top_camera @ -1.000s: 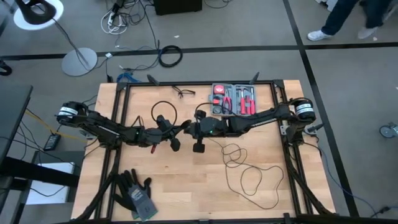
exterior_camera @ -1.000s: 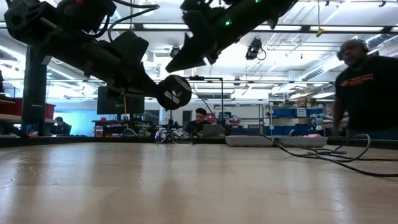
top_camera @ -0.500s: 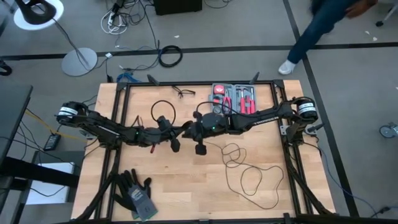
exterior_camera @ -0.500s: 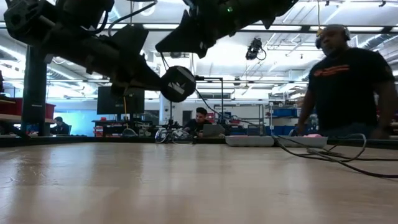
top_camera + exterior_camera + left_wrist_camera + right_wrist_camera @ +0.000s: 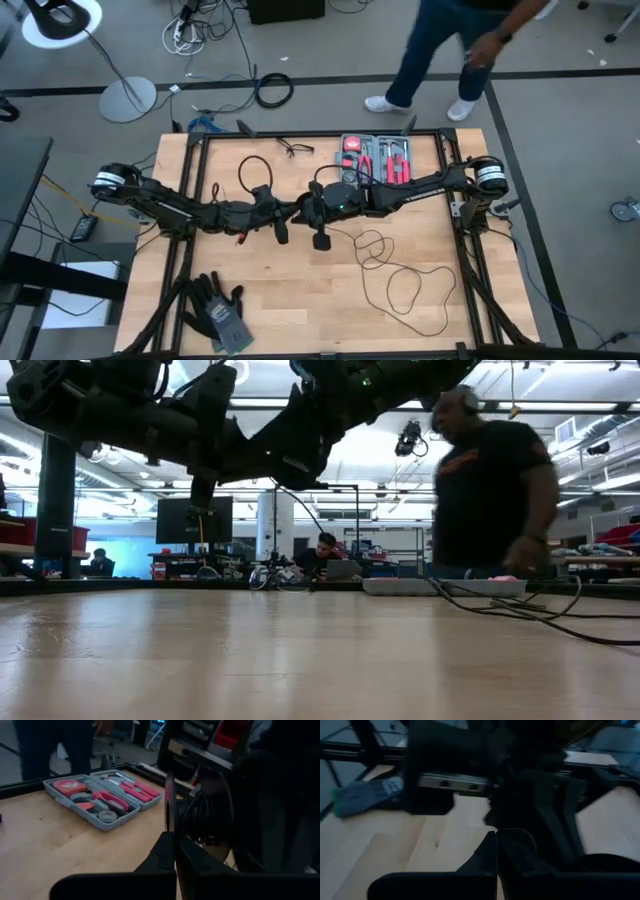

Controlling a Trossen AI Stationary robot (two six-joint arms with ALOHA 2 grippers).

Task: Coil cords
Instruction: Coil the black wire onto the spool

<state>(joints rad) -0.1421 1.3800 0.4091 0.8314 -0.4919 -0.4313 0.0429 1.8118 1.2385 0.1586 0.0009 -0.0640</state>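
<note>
The cord, a very thin black cable, lies in slack loops [image 5: 400, 290] on the right half of the wooden table, and a loop of the arm's own cable stands by my left arm. Both grippers meet above the table's middle. My left gripper [image 5: 290, 212] is shut on the cord's small round puck [image 5: 170, 805], which the left wrist view shows edge-on. My right gripper [image 5: 306, 210] faces it from the right with its fingers shut, and a thin arc of cord [image 5: 522, 834] comes out at its fingertips. My left gripper pinches the puck's lower rim [image 5: 170, 831] between its two fingers, one on each flat face. The fingers come nearly level from the table's left. The puck stands on edge beyond the fingertips, clear of the table. My right gripper [image 5: 497, 837] is shut on the thin cord, coming from the table's right and slanting a little downward. The spot is dark, so which stretch of cord it has cannot be told. The cord trails slack to the loops on the table.
A grey case of red tools [image 5: 377, 160] lies open at the far edge, with a small wire glasses-like item [image 5: 295, 149] to its left. Dark gloves [image 5: 215, 310] lie at the near left corner. A person [image 5: 450, 50] walks past the far side.
My left gripper has tipped up and rolled, and the puck, which was face-on in the low view, no longer shows its face there. The loop of my left arm's own cable has swung toward the far left. My right gripper has turned slightly. The person has walked leftward behind the table.
</note>
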